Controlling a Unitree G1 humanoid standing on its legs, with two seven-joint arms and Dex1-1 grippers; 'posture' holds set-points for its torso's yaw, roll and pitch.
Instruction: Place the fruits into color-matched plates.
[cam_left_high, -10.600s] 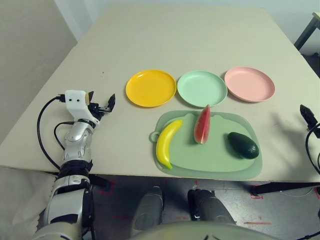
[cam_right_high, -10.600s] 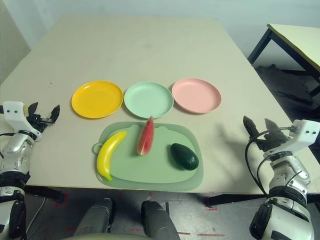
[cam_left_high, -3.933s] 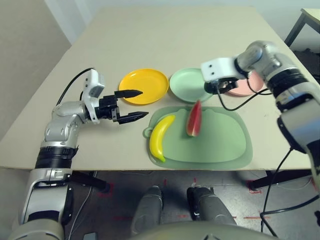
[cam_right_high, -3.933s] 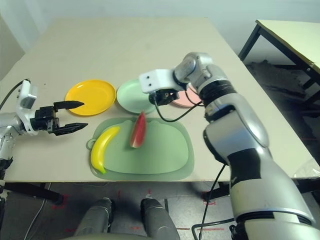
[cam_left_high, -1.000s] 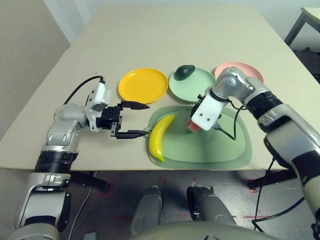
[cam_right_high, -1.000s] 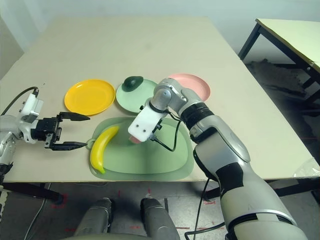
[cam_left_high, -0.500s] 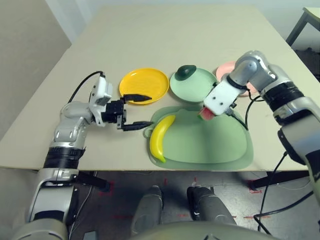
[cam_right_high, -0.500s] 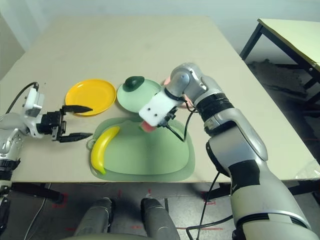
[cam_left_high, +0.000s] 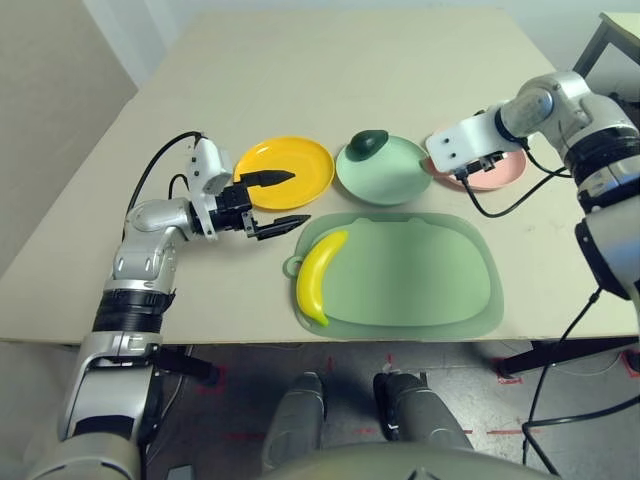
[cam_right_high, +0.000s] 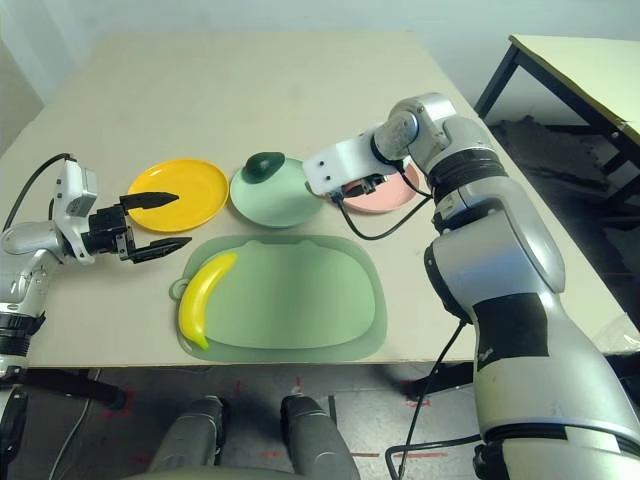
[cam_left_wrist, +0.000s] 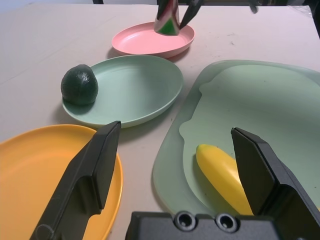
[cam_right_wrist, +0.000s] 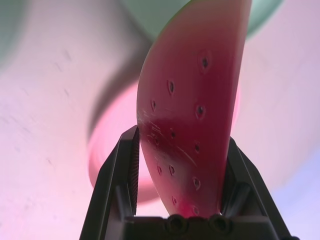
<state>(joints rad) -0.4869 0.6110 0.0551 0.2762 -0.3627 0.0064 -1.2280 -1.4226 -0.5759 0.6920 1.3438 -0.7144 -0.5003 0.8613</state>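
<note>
The watermelon wedge (cam_right_wrist: 192, 105) sat clamped between the fingers of the right pincer (cam_left_wrist: 172, 20), raised just above the pink plate (cam_left_high: 490, 170). Beside that pincer, toward the left arm, the avocado (cam_left_high: 372, 143) lay on the far edge of the mint green plate (cam_left_high: 395, 180). The left pincer (cam_left_high: 272, 200) was spread wide and empty; one finger reached over the yellow-orange plate (cam_left_high: 305, 165), with the banana (cam_left_high: 318, 275) just ahead on the green mat (cam_left_high: 430, 280) on the surface (cam_left_high: 330, 70)
</note>
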